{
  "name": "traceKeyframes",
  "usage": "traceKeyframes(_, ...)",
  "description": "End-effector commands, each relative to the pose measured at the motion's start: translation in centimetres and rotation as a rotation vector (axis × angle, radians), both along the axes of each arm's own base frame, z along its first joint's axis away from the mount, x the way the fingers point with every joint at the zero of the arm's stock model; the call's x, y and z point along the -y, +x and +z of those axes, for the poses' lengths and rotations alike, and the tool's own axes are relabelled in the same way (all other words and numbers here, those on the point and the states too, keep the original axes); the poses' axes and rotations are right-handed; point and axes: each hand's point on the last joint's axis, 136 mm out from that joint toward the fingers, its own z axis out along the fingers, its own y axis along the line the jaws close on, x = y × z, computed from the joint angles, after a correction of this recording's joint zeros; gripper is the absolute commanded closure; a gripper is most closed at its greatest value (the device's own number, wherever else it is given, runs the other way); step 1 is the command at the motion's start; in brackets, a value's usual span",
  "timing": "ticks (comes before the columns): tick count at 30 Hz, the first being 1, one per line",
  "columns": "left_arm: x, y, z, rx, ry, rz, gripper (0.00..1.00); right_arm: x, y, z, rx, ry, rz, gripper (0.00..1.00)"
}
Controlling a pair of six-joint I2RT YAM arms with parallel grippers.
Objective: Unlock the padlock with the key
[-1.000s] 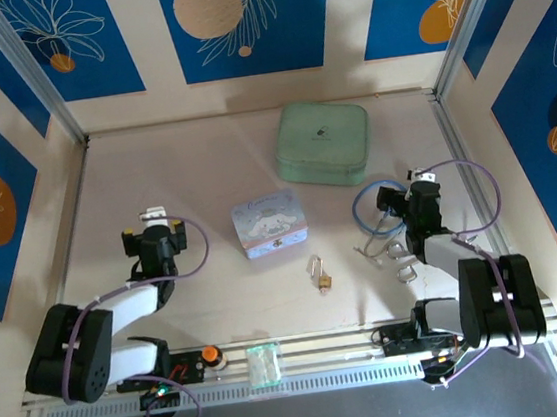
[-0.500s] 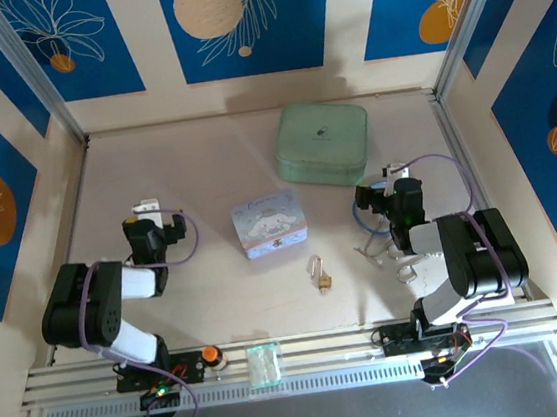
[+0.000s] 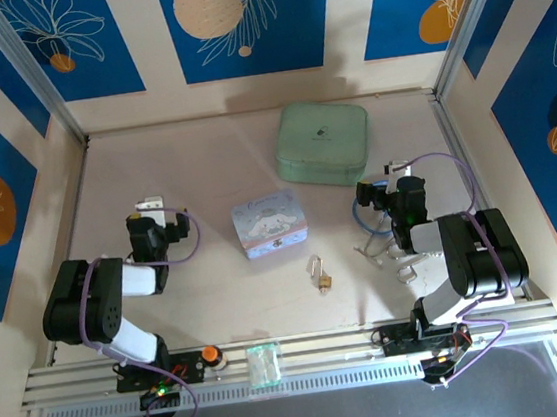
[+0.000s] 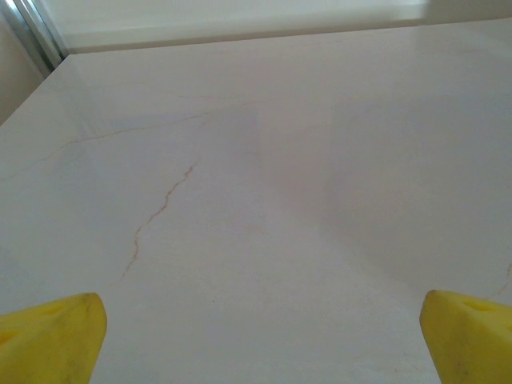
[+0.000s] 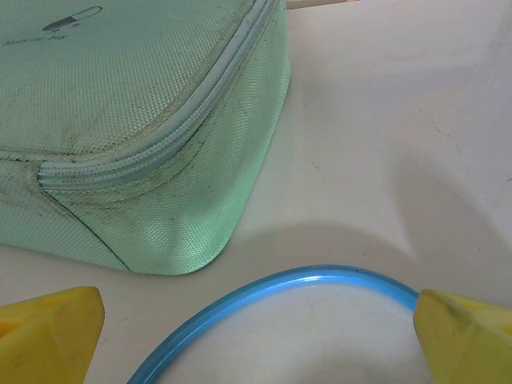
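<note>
I am starting from the left. My left hand [image 3: 148,211] is sitting at about 9 o'clock from the cartoon tin [image 3: 270,224], well apart from it. In the left wrist view its yellow fingertips [image 4: 52,336] are standing wide open, and they are holding nothing. Only the bare desk [image 4: 264,160] is lying between them.

The tin is sitting in the middle of the desk. The padlock [image 3: 320,274] is lying flat on the desk at about 5 o'clock from the tin, near it but not touching. Neither hand is touching the padlock.

The green case [image 3: 322,143] is resting at about 1 o'clock from the tin.

Some small silver bits [image 3: 384,252] are lying at about 3 o'clock from the padlock, by my right arm. They are too small for me to make out.

A blue ring [image 3: 359,219] is lying just above them. My right hand [image 3: 376,197] is hanging over that ring. In the right wrist view its yellow fingertips [image 5: 48,332] are spread wide, gripping nothing, and the ring is curving between them. The green case is sitting at about 11 o'clock from there.
</note>
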Motion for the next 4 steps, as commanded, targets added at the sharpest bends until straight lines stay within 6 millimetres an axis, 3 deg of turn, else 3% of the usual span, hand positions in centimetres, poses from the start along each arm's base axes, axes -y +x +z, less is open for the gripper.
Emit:
traceKeyframes(1,0.15,0.65,1.01,0.04,0.001,-0.017,0.0,-0.19,0.95,1.57,0.049,-0.002,0.025,0.01)
traceKeyframes(4,0.14,0.64,0.97,0.038,0.001,-0.015,0.0,-0.34,0.81,1.6,0.055,-0.008,0.029,0.01)
